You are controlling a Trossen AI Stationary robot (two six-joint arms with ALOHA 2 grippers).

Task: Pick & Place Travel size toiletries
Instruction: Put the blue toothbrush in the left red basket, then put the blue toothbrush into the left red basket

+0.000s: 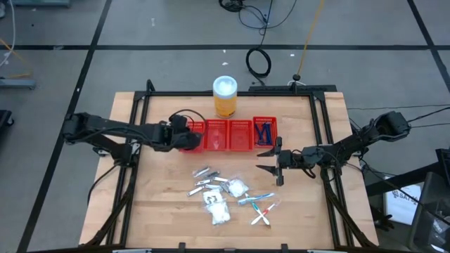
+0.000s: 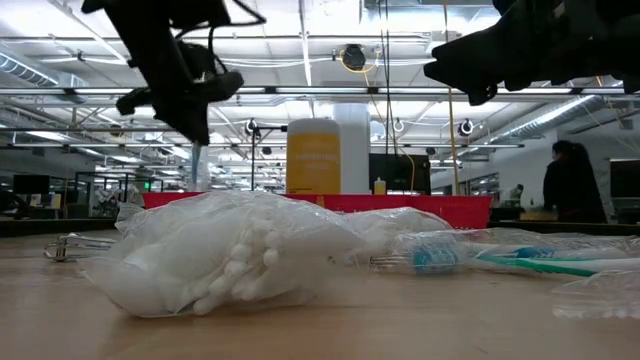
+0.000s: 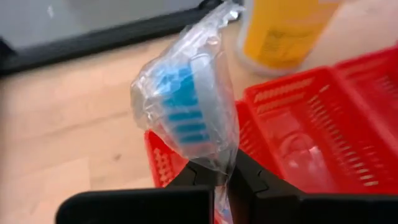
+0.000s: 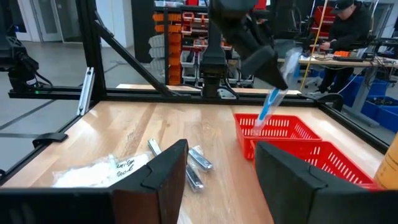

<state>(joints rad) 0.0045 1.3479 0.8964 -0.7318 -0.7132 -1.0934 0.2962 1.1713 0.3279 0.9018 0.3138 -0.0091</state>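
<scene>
My left gripper [image 1: 187,135] is over the left end compartment of the red tray [image 1: 240,144] and is shut on a blue-and-white toothbrush in clear wrap [image 3: 186,102]. The right wrist view shows that brush [image 4: 270,106] pointing down at the tray's end compartment [image 4: 273,129]. My right gripper [image 1: 271,159] hovers open just in front of the tray's right end, touching nothing. Dark blue razors [image 1: 264,132] lie in the right end compartment. Silvery tubes [image 1: 204,173], white packets [image 1: 238,187] and wrapped sticks [image 1: 257,199] lie on the table in front of the tray. My left gripper pinches the wrapped toothbrush between its two fingers, on the clear wrap just behind the bristle head [image 3: 221,163]. The fingers come slanting down from the table's left. The brush is lifted clear of the table, and its free end [image 4: 260,124] hangs down over the tray's left end compartment.
An orange jar with a white lid [image 1: 225,96] stands just behind the tray. A black frame rail [image 1: 232,93] runs around the table. People sit at benches in the room beyond [image 4: 348,31]. Bare wood lies left of the loose items [image 1: 158,190].
</scene>
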